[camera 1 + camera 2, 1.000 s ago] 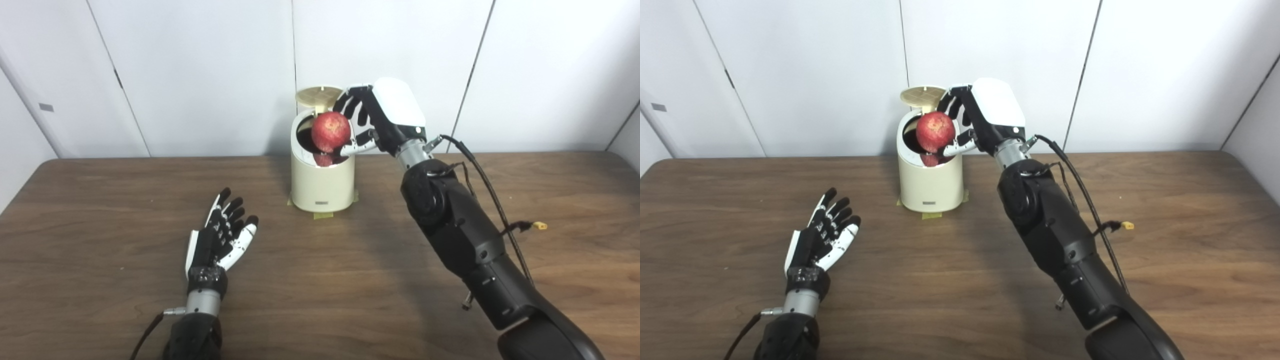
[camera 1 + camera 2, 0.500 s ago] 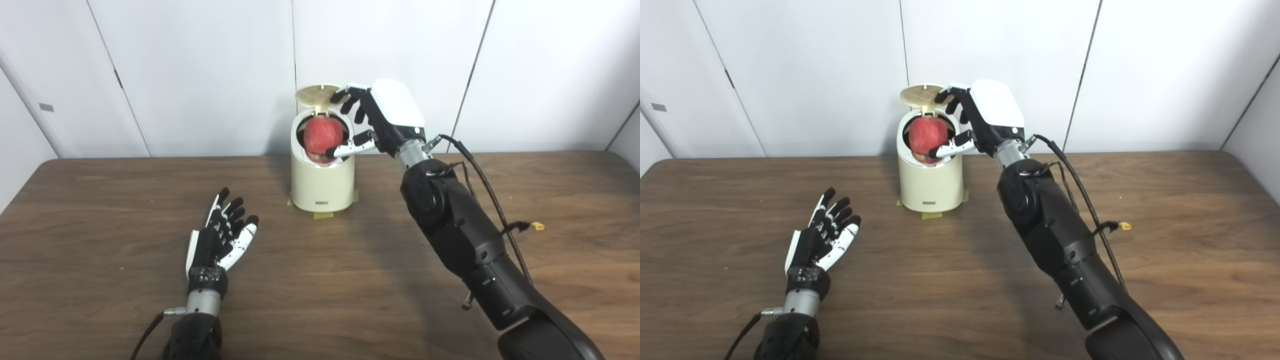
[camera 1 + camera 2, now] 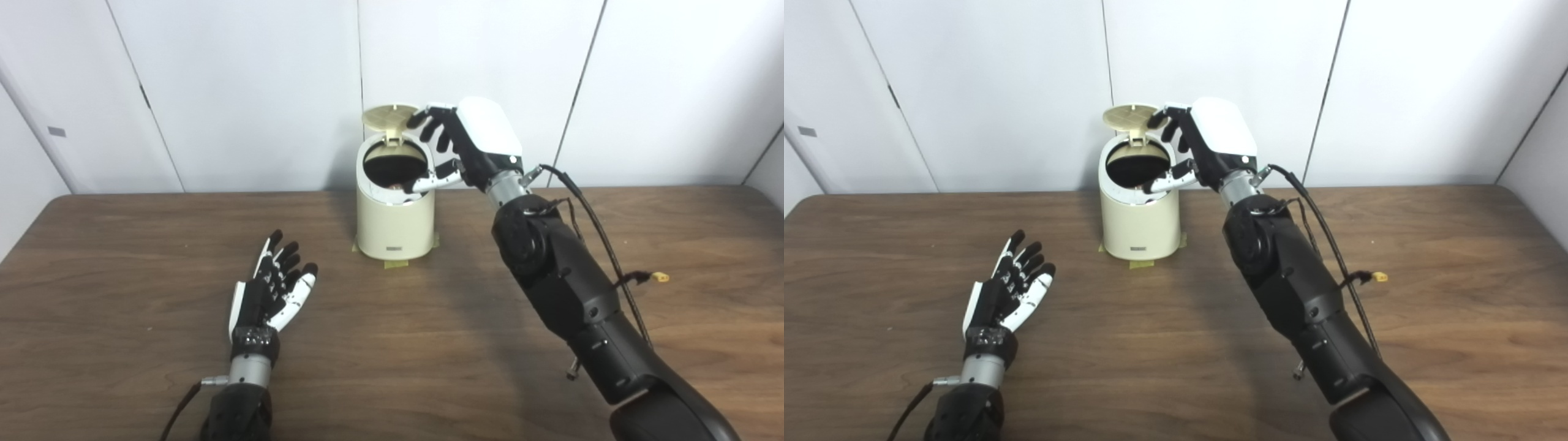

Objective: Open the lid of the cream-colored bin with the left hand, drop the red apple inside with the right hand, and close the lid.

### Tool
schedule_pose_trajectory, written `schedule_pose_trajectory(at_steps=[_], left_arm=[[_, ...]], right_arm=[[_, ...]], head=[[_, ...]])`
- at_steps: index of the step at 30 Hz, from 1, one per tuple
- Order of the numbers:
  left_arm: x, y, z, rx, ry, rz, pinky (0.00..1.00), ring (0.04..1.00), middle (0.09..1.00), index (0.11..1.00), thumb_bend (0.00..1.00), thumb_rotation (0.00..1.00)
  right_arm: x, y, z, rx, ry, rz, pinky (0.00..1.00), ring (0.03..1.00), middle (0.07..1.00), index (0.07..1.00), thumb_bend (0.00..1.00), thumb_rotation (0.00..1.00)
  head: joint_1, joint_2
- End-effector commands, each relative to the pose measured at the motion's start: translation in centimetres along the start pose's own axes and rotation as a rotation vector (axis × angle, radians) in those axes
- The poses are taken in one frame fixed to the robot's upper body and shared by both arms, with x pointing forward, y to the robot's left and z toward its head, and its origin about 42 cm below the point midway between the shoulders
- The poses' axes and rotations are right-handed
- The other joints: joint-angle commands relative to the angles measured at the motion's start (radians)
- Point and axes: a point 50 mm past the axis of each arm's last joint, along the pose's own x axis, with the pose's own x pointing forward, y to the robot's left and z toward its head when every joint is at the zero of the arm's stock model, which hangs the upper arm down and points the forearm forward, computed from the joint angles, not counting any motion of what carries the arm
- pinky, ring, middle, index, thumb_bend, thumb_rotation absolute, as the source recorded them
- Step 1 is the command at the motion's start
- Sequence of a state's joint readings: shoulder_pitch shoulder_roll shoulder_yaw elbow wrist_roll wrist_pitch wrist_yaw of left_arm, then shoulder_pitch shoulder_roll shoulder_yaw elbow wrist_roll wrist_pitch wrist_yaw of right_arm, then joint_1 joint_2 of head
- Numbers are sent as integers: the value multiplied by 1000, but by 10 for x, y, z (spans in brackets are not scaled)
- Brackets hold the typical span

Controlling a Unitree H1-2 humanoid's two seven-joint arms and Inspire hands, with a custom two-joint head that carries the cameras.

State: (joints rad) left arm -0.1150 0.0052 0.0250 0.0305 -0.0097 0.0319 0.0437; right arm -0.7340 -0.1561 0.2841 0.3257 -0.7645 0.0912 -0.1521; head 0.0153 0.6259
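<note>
Cream bin (image 3: 395, 214): one, lid (image 3: 388, 115) up. Right hand (image 3: 456, 144) over rim, fingers spread, empty. Left hand (image 3: 272, 294) just above bench (image 3: 122, 275), open.

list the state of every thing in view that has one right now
cream-colored bin: upright on the table, mouth open
lid: flipped up at the back, open
red apple: down inside the bin, only a sliver shows
right hand: open, empty, at the bin's rim
left hand: open, empty, palm up just above the table
</note>
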Motion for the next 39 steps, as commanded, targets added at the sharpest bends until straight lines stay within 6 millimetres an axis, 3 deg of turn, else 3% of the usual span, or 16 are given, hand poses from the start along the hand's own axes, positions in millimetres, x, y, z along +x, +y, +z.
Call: schedule_pose_trajectory(at_steps=[1,11,19,25,28,31,32,35,39], left_arm=[[7,-1,12,-14,-47,-11,922,917,918,1000,514,277],[9,2,10,-17,-44,-6,921,919,922,1000,502,252],[15,8,11,-56,-20,32,875,907,901,966,514,230],[33,21,34,-65,-32,45,919,890,898,923,451,301],[42,27,48,-51,-46,26,919,914,910,922,396,393],[52,33,62,-45,-57,15,946,929,916,924,390,449],[57,35,67,-35,-62,8,949,930,919,923,401,472],[69,37,84,-21,-72,-17,970,941,932,934,391,528],[83,34,97,-1,-90,-57,951,945,946,949,387,554]], right_arm=[[12,-21,13,40,-49,-96,333,396,482,533,537,11],[7,-26,5,73,-48,-127,332,384,499,533,514,0],[-8,-44,-2,245,30,-146,361,412,491,505,520,0],[-53,-64,-24,446,178,-87,334,399,474,540,516,0],[-79,-64,-31,561,225,-46,386,467,470,521,521,9],[-100,-62,-35,633,257,-1,480,567,604,501,503,148],[-108,-61,-38,668,263,18,534,615,651,620,549,398],[-134,-54,-47,751,270,57,707,778,795,772,592,730],[-163,-38,-56,837,292,51,780,893,911,875,620,892]], head=[[-1,2],[-4,-5],[2,-13],[-1,-25],[-3,-31],[-8,-35],[-11,-37],[-14,-44],[-20,-52]])
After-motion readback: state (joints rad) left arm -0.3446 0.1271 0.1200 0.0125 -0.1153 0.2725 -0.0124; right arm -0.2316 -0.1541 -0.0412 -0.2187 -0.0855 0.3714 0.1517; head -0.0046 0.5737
